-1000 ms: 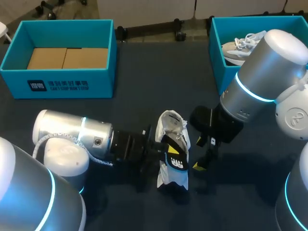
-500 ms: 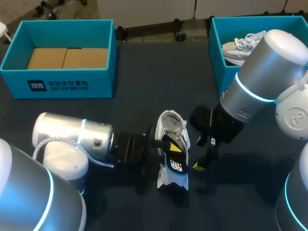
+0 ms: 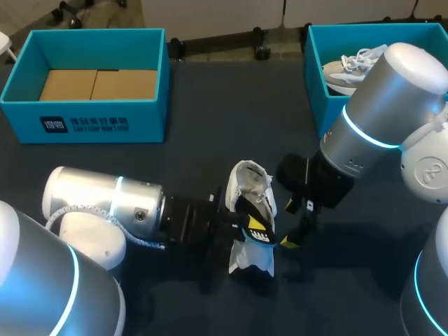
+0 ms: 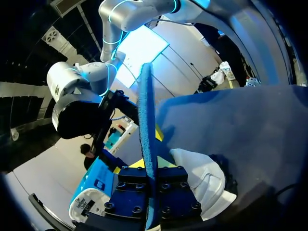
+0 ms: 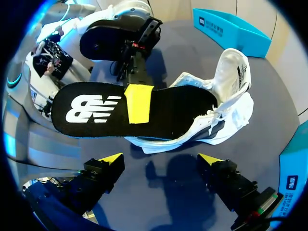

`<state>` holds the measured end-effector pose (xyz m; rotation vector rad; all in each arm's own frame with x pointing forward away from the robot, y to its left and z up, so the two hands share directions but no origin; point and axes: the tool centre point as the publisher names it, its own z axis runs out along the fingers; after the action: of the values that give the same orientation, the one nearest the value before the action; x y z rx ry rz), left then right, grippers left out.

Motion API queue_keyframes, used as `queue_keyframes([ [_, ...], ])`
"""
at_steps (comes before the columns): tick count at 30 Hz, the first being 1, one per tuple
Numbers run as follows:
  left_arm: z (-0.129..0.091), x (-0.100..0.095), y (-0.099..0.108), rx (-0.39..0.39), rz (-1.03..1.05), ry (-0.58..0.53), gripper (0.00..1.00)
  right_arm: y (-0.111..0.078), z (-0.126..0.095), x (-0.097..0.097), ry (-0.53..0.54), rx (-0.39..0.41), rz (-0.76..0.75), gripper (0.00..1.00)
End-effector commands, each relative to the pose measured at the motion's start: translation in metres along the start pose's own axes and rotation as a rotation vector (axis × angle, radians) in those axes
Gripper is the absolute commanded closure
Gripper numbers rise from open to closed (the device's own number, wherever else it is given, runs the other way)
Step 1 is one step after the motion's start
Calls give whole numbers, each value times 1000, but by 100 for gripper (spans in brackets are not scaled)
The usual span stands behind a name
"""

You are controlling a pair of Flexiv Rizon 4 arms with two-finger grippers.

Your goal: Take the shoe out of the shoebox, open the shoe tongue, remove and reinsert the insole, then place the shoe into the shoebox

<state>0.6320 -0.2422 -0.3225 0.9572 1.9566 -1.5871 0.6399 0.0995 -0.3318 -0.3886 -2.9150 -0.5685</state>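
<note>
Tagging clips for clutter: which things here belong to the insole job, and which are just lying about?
Job: white shoe, insole, left claw gripping it, open right claw, left shoebox (probably).
Lying about: right shoebox, second shoe inside it, cardboard in the left shoebox.

In the head view the right arm [image 3: 381, 105] hides much of the shoebox [image 3: 316, 63] at two o'clock on the table and most of the grey shoe [image 3: 346, 70] in it. The box's far right end is cut off. From the right wrist, the insole [image 5: 168, 108] covers the lower finger of the left gripper [image 5: 138, 103] and the opening of the white shoe [image 5: 231, 77].
</note>
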Motion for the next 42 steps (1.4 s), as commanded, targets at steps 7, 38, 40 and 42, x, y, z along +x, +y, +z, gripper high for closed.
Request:
queue_keyframes([
  [7, 6, 6, 16, -8, 22, -17, 100, 1, 2, 0, 0, 0, 0, 0],
  [38, -10, -6, 8, -25, 57, -113, 64, 1, 2, 0, 0, 0, 0, 0],
  [40, -10, -6, 7, -23, 61, -114, 73, 1, 2, 0, 0, 0, 0, 0],
  [42, -8, -5, 4, -20, 78, -115, 98, 1, 2, 0, 0, 0, 0, 0],
])
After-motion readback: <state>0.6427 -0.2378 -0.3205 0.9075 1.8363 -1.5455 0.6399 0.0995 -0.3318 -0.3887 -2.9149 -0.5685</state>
